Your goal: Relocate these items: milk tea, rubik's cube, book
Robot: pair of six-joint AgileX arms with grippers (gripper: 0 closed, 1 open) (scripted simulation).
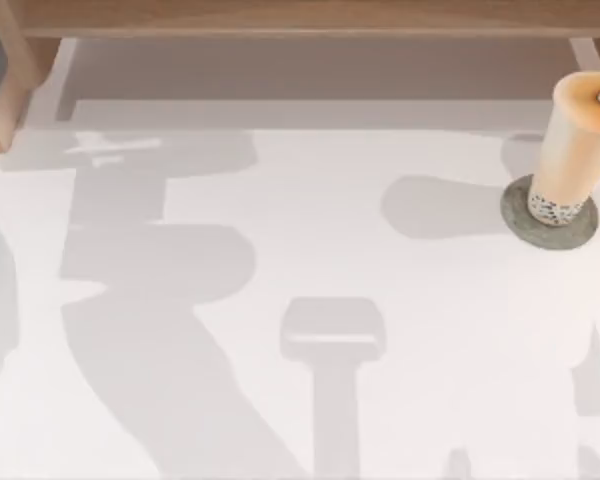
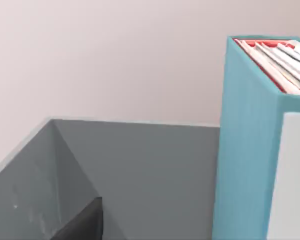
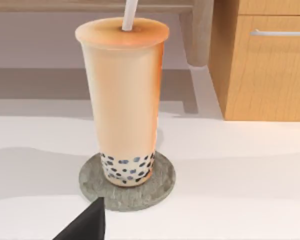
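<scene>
The milk tea (image 1: 575,145) is a tall clear cup of pale orange drink with dark pearls and a white straw. It stands upright on a flat grey round disc (image 1: 548,222) at the table's far right. In the right wrist view the milk tea (image 3: 122,100) is close ahead, and a dark part of my right gripper (image 3: 85,224) sits low before the disc (image 3: 127,186). The book (image 2: 247,150) is light blue with red and white pages and stands upright in an open grey box (image 2: 150,170). A dark part of my left gripper (image 2: 80,225) is near it. The rubik's cube is out of view.
A wooden shelf edge (image 1: 300,18) runs along the table's back. A wooden cabinet with a metal drawer handle (image 3: 277,33) stands behind the milk tea. A grey wall (image 2: 20,180) of the box is beside the book. The white tabletop (image 1: 310,250) carries arm shadows.
</scene>
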